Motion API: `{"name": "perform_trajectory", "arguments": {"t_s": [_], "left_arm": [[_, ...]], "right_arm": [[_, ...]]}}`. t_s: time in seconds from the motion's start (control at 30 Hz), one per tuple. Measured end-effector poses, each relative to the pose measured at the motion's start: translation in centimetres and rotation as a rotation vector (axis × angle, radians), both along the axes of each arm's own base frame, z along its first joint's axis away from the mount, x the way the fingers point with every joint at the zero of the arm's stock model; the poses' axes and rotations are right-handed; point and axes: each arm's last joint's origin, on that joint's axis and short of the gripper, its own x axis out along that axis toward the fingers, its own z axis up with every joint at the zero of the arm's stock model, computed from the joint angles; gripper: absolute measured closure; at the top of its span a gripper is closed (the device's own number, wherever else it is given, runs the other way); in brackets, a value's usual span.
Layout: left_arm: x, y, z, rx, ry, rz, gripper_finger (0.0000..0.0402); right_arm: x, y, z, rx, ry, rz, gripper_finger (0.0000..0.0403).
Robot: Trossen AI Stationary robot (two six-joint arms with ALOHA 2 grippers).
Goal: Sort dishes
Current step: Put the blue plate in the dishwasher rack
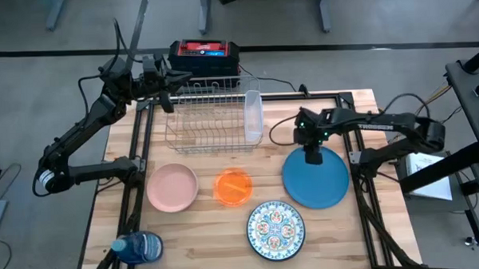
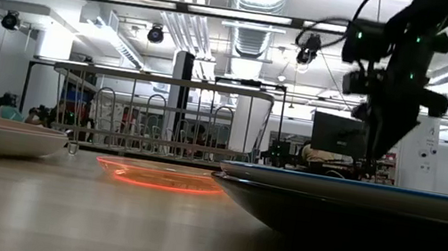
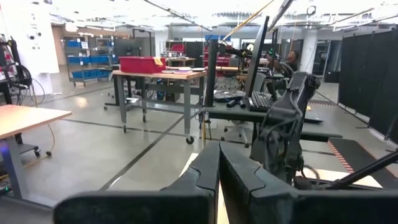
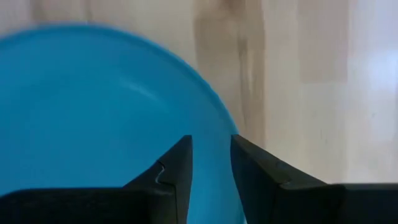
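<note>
The large plain blue plate [image 1: 316, 178] lies flat on the wooden table at the right. My right gripper [image 1: 312, 156] points down over its far rim [image 4: 211, 106], open, one finger over the plate and one over the rim's outer side. Also flat on the table are a pink dish [image 1: 173, 187], a small orange bowl [image 1: 233, 187] and a teal-white patterned plate [image 1: 275, 228]. A clear plastic box stands upright in the wire rack [image 1: 207, 116]. My left gripper [image 1: 168, 93] is shut on nothing, held high and level beside the rack's far left corner. My right gripper comes from above at the blue plate's far rim [image 4: 219, 127], and the rim runs into the gap between the two fingers [image 4: 177, 162]. The plate lies flat on the table. I cannot tell whether the fingers touch it.
A blue water bottle [image 1: 138, 248] lies at the near left corner. A red and black box [image 1: 205, 54] sits behind the rack. Dark frame rails [image 1: 136, 154] run along both sides of the table. Bare wood shows between the rack and the row of dishes.
</note>
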Motion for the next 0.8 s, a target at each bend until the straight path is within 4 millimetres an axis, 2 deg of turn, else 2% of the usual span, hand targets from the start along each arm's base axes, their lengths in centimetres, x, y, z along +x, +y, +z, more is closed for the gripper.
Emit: {"name": "perform_trajectory", "arguments": {"t_s": [0.17, 0.43, 0.8], "left_arm": [[0.0, 0.0, 0.0, 0.01, 0.002, 0.001, 0.0401], [0.0, 0.0, -0.1, 0.0, 0.011, 0.001, 0.0401], [0.1, 0.1, -0.6, 0.01, 0.055, 0.003, 0.0401]], "right_arm": [[0.5, -0.5, -1.5, -0.055, 0.065, -0.011, 0.031], [1.3, -0.9, -3.5, -0.045, 0.14, 0.017, 0.029], [2.0, -1.2, -5.2, -0.031, 0.177, 0.036, 0.0286]]}}
